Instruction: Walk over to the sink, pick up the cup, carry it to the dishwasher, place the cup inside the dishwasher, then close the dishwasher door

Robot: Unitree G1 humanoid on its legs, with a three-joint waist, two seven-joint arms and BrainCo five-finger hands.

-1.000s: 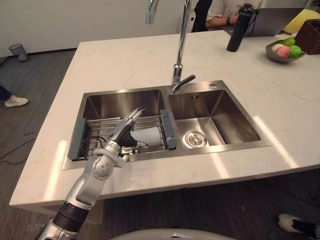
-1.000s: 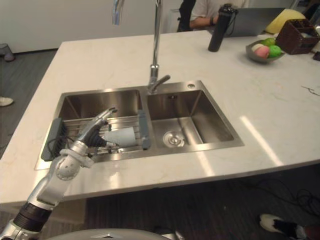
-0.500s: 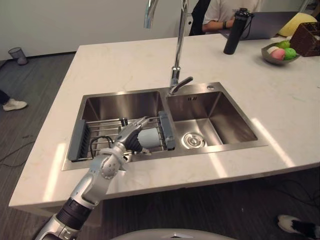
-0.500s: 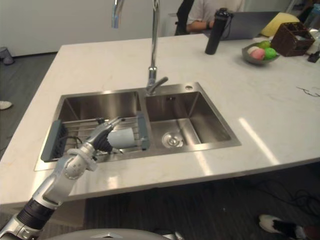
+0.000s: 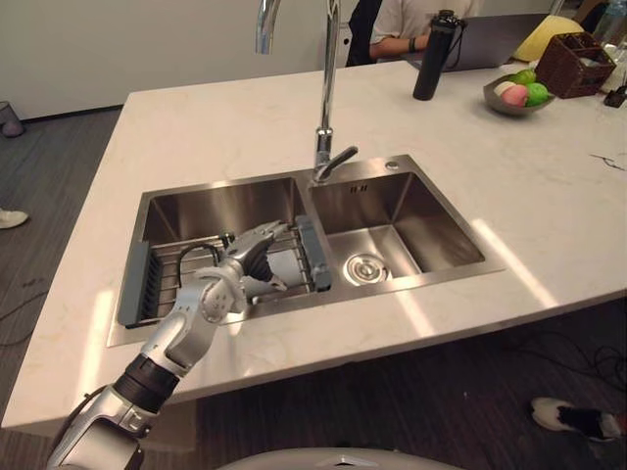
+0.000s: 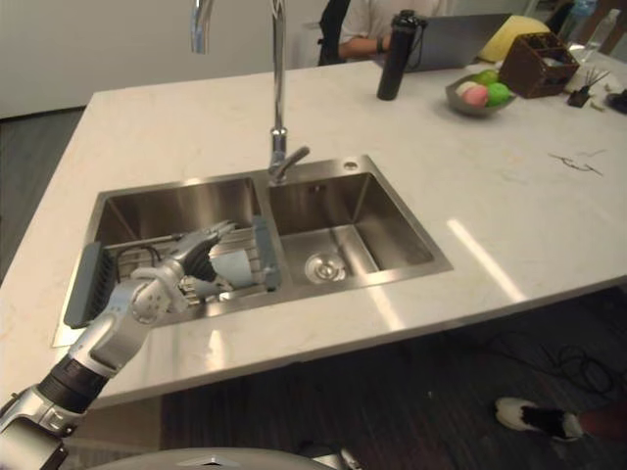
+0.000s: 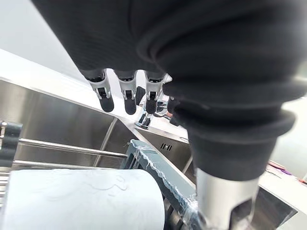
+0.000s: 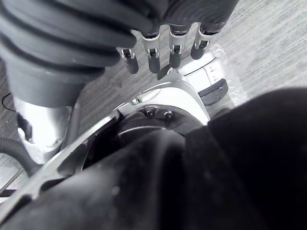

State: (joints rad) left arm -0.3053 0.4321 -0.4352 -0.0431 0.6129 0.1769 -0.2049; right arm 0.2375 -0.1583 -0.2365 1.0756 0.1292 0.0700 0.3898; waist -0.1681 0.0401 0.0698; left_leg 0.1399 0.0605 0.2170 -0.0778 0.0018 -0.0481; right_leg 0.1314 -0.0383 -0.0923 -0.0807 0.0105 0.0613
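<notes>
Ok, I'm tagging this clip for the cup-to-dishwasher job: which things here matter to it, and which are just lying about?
Job: cup on its side on the rack; sink; left hand over the cup; right hand, idle.
Lying about: faucet; black bottle; fruit bowl; brown basket; laptop.

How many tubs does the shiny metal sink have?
2. The left steel basin holds a wire rack and a pale round cup lying on it, with the left hand at the cup. The right steel basin holds just its round drain.
</notes>
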